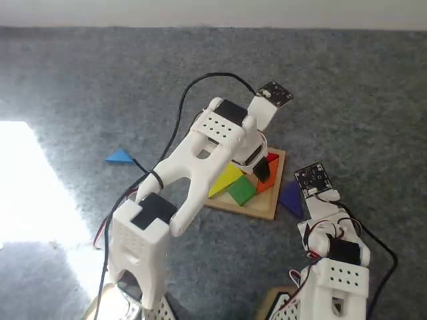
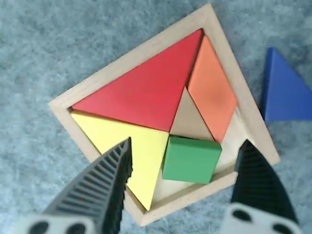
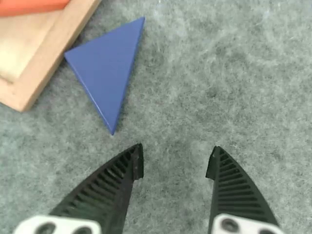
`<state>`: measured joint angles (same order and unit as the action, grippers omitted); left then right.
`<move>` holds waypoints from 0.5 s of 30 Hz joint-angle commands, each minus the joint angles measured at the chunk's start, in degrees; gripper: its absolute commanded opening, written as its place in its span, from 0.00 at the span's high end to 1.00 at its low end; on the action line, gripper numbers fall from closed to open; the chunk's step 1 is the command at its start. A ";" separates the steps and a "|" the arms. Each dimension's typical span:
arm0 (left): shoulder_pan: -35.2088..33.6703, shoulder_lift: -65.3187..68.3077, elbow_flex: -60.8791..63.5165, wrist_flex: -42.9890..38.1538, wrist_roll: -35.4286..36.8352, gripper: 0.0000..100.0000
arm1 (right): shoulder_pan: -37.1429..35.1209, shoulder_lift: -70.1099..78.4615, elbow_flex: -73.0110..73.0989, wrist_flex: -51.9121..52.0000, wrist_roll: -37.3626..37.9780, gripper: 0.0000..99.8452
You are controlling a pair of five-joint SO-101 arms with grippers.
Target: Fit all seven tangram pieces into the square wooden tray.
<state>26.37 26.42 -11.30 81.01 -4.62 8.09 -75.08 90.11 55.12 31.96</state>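
Grey speckled carpet (image 1: 347, 100), bright patch of light (image 1: 27, 180) at left, pale wall (image 1: 200, 13) behind

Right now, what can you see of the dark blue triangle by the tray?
The dark blue triangle is a flat, matte piece, apparently painted wood, with sharp corners. It lies flat on the grey felt-like surface outside the wooden tray, one corner at or nearly at its rim. Nothing grips it: the right gripper sits short of it, jaws open.

Robot workbench, grey carpeted tabletop (image 1: 360, 80)
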 commanded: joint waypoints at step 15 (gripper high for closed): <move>-2.90 6.24 -2.33 -0.88 -0.88 0.68 | -0.40 0.22 -0.18 -0.57 0.53 0.78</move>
<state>23.12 33.45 -11.65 80.40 -4.35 8.09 -75.08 90.11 55.12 31.96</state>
